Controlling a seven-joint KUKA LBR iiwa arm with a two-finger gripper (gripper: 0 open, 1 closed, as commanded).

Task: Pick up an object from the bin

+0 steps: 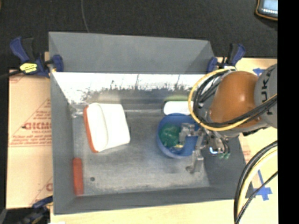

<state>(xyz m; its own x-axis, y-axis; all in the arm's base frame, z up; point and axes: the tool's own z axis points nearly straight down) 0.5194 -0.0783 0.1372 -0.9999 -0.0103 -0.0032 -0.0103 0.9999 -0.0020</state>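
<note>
Gripper (194,154) low at the right end of the grey bin (140,174), against the right rim of a blue bowl (164,144) that holds something green (169,134). From my remote desk I cannot tell whether it is spread or closed. A white, green-edged item (176,108) lies just behind the bowl. A white block with an orange edge (108,126) sits well apart at left-centre, and a red-orange stick (78,175) lies along the left wall. The orange wrist cover (233,97) and its looped cables hide the right rear corner. "KU" reads on the arm.
</note>
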